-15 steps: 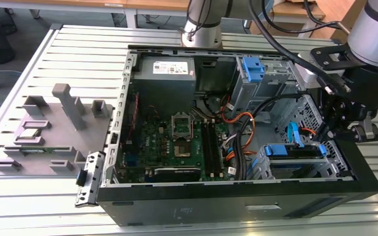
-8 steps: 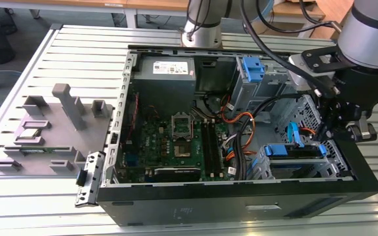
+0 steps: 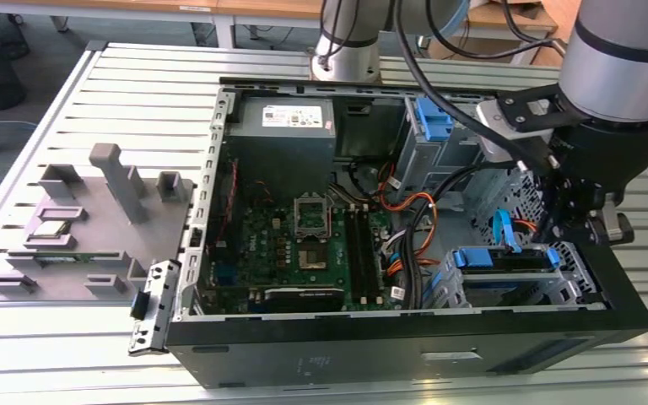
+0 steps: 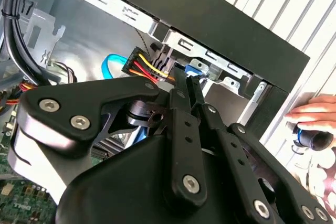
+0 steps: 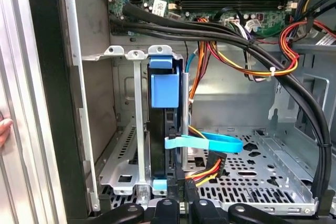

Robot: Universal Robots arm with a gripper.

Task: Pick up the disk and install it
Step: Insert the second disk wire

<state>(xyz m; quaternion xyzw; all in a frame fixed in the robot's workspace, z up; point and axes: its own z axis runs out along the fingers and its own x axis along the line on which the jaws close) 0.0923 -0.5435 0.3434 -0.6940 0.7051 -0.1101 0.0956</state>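
Note:
The disk (image 5: 167, 129) stands on edge in the drive cage of the open computer case, with its blue rail (image 5: 165, 89) facing out. In the exterior view the disk (image 3: 504, 258) sits in the cage at the case's front corner, on the exterior view's right. My gripper (image 4: 188, 81) reaches down to the disk's near edge with its fingers (image 4: 181, 108) drawn together and nothing held between them. Its black links rise beside the wired power plug (image 4: 140, 64). In the exterior view the gripper (image 3: 569, 239) hangs just above the cage.
A blue flat cable (image 5: 206, 141) and a bundle of thick black cables (image 5: 294, 94) cross the bay. The motherboard (image 3: 301, 245) and a grey power-supply box (image 3: 293, 118) fill the case. A grey fixture (image 3: 88, 228) lies outside. A person's hand (image 4: 314, 113) rests beside the case.

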